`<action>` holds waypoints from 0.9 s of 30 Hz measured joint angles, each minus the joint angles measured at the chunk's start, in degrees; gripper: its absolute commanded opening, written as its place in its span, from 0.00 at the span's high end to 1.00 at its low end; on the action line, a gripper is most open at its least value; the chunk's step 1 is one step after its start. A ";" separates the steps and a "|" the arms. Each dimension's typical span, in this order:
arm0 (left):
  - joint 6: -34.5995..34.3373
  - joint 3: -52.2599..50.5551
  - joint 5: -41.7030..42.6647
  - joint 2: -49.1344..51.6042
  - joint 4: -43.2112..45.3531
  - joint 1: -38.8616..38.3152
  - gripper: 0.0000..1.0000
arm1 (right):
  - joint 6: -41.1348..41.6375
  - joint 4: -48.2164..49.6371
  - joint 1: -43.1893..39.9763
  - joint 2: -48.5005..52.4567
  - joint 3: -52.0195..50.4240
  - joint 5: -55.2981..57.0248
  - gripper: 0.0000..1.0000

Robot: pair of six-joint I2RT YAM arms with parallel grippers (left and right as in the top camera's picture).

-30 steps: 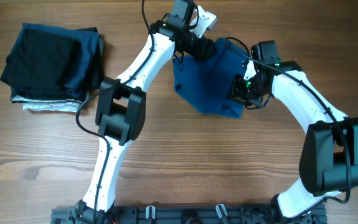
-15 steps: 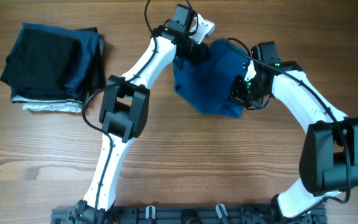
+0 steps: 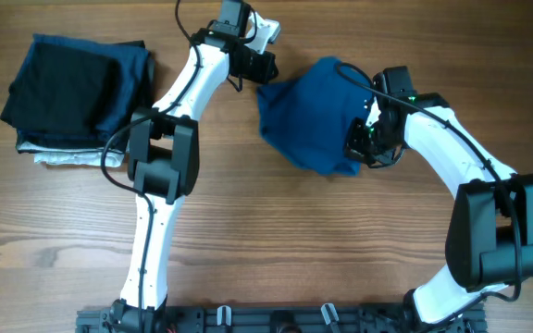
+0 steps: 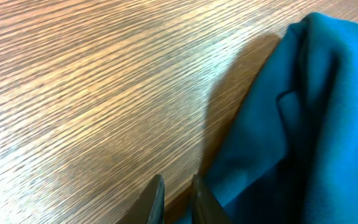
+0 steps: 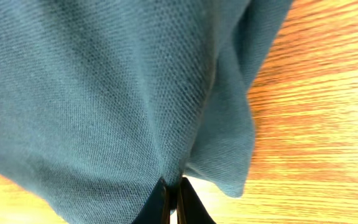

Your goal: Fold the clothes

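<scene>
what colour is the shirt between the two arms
Plain medium blue T-shirt; clearest in the overhead view.

— Counted how many shirts?
— One blue T-shirt (image 3: 308, 116), toward the far edge.
— And at the far left corner?
— One stack of folded garments (image 3: 77, 92), three layers seen.
— Grippers?
— Counted two: left gripper (image 3: 259, 67), right gripper (image 3: 359, 141).

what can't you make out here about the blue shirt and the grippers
T-shirt: collar, label and sleeves lost in bunched folds.
left gripper: fingers cut by the left wrist view's bottom edge; not pinching cloth; overhead, the wrist covers them.
right gripper: shut on the T-shirt; which part, the close-up right wrist view cannot show.
folded stack: garment count hidden overhead by the top pieces.
</scene>
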 measured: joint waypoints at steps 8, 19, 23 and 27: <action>-0.66 0.00 4.96 -1.22 0.50 -0.61 0.20 | 0.00 -0.31 0.00 0.00 0.00 2.10 0.96; -0.68 0.00 8.20 -1.68 10.19 -8.31 0.27 | 0.00 -0.17 0.00 0.00 0.00 2.12 0.96; -0.66 0.00 6.69 -1.68 10.60 -8.63 0.28 | 0.00 -0.17 0.00 0.00 0.00 2.12 0.96; -0.61 0.00 5.42 -1.68 13.20 -8.24 0.32 | 0.00 -0.17 0.00 0.00 0.00 2.12 0.96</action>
